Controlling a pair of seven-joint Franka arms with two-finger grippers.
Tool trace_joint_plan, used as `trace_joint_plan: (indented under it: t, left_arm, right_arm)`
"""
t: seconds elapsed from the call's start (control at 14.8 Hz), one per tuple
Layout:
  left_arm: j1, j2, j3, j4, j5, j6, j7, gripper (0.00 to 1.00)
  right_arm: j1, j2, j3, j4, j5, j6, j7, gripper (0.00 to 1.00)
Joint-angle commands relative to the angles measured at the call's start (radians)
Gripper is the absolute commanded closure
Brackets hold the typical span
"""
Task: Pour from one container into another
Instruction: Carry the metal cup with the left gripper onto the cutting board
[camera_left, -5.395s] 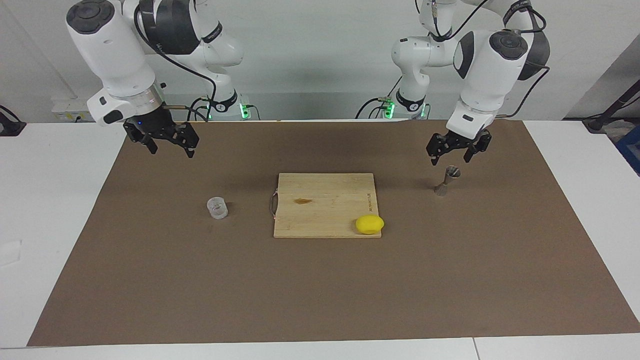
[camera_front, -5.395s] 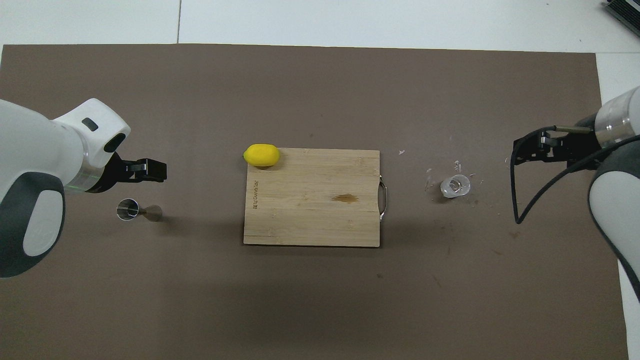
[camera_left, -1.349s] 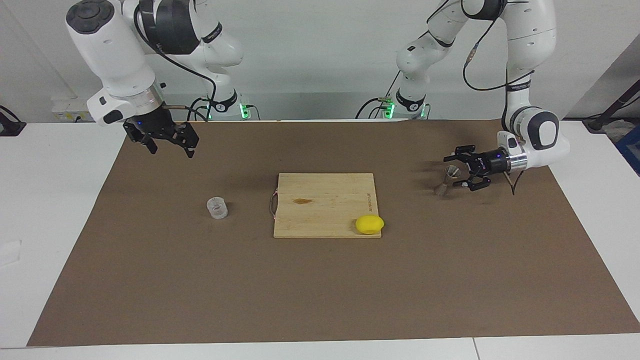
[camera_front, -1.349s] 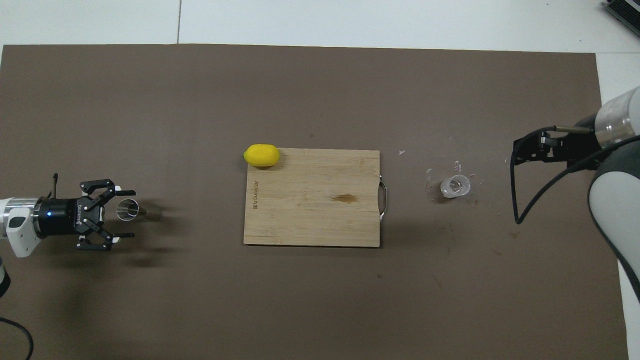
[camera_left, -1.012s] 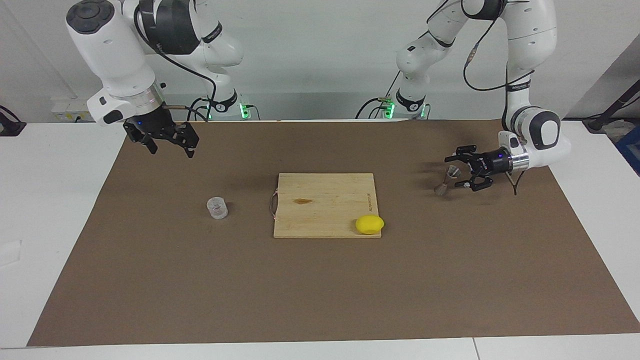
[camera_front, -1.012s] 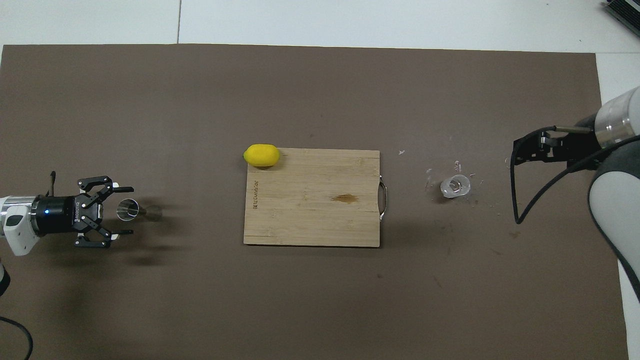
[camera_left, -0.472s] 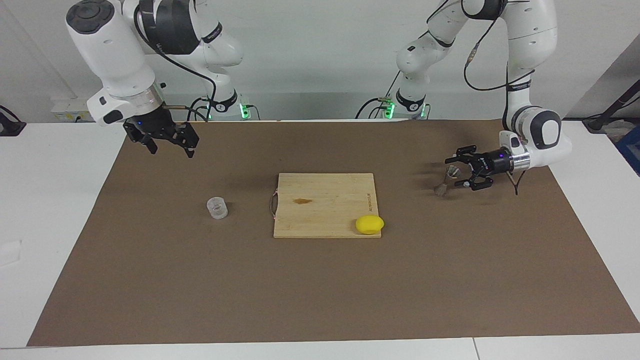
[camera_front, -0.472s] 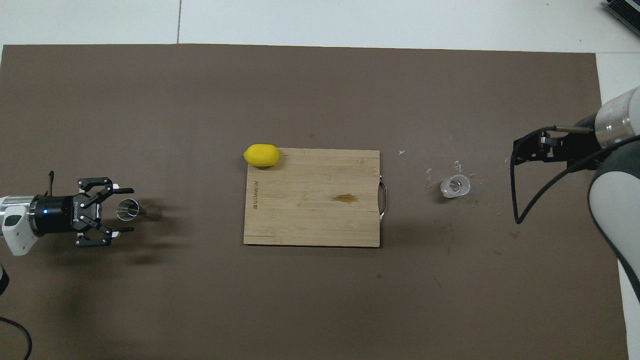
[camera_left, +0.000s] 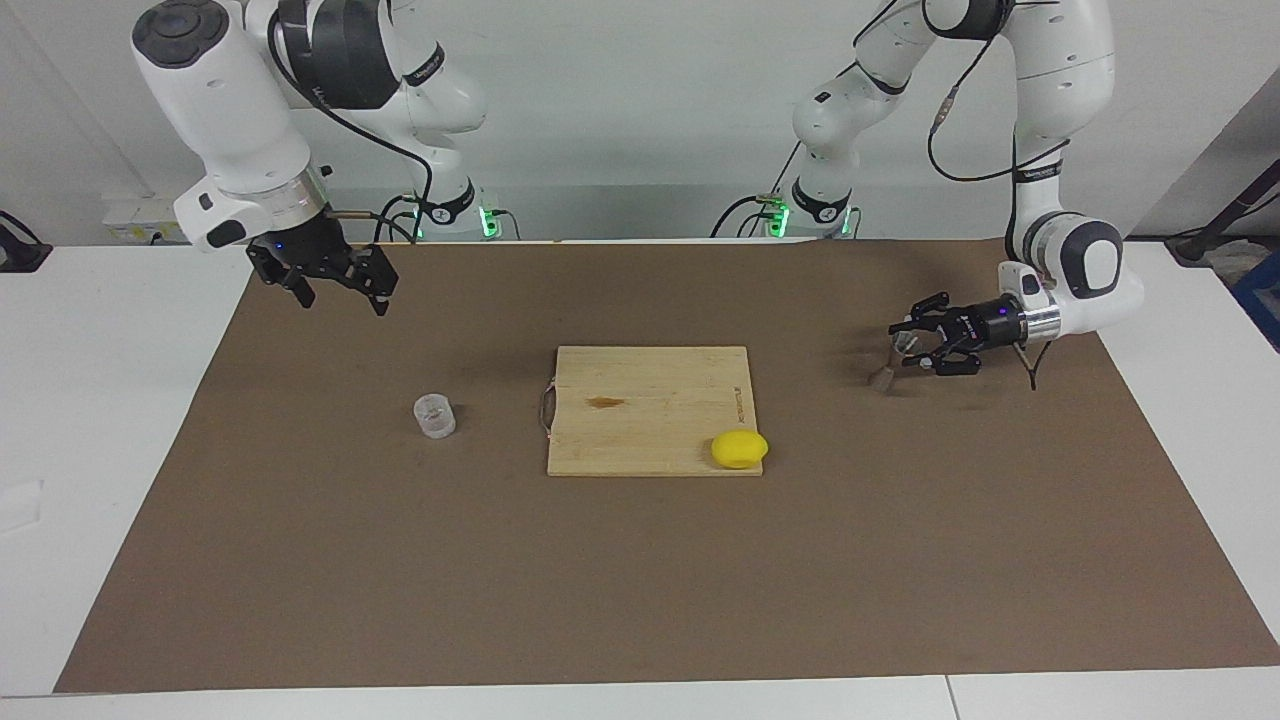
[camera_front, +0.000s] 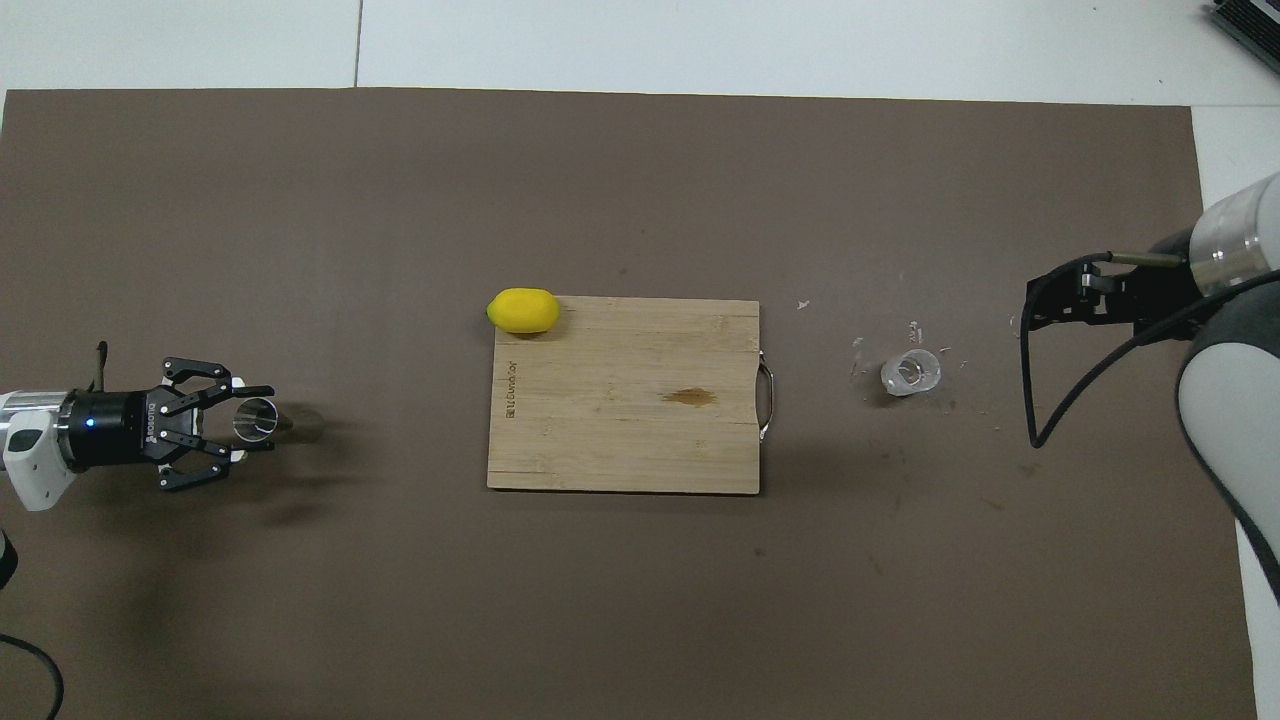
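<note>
The clear squat cup (camera_left: 434, 416) stands on the brown mat toward the right arm's end, beside the cutting board; it also shows in the overhead view (camera_front: 910, 372). The metal hourglass jigger (camera_left: 884, 375) stands upright on the mat toward the left arm's end (camera_front: 300, 426). My left gripper (camera_left: 902, 343) lies level, low over the mat, with its fingers on either side of the jigger's upper cone (camera_front: 262, 421), open and close to it. My right gripper (camera_left: 340, 298) hangs open and empty over the mat, above the stretch between the cup and the robots, and waits.
A wooden cutting board (camera_left: 650, 400) with a metal handle lies mid-table (camera_front: 625, 420). A yellow lemon (camera_left: 739, 448) sits on the board's corner (camera_front: 523, 310). Small white flecks lie on the mat around the cup.
My left arm has swung down from above the jigger to come in level from the side. In the last half second its fingers have narrowed around the upper cone. The right arm has not moved.
</note>
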Motion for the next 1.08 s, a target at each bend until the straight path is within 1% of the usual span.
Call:
trace_joint_plan:
  t: [0.0, 0.27, 0.54, 0.74, 0.88, 1.01]
  left_arm:
    - [-0.004, -0.013, 0.005, 0.003, -0.014, -0.011, 0.011, 0.53]
    - [-0.004, -0.013, 0.004, 0.012, -0.014, -0.022, 0.0, 0.53]
    - [-0.022, -0.017, -0.004, 0.049, -0.013, -0.057, -0.083, 0.52]
    - [-0.074, -0.022, -0.007, 0.049, -0.031, -0.059, -0.113, 0.52]
    - [-0.131, -0.025, -0.007, 0.048, -0.057, -0.057, -0.126, 0.52]
    - [-0.194, -0.045, -0.006, 0.029, -0.099, -0.048, -0.141, 0.51]
  right_arm:
    - [-0.007, -0.023, 0.005, -0.025, -0.005, 0.007, 0.014, 0.0]
    - [-0.007, -0.023, 0.005, -0.025, -0.005, 0.007, 0.014, 0.0]
    - [-0.007, -0.023, 0.005, -0.025, -0.005, 0.004, 0.014, 0.0]
    - [-0.007, -0.023, 0.005, -0.025, -0.005, 0.004, 0.015, 0.0]
    - [-0.007, -0.023, 0.005, -0.025, -0.005, 0.004, 0.014, 0.0]
    - [-0.007, -0.023, 0.005, -0.025, -0.005, 0.0, 0.015, 0.0]
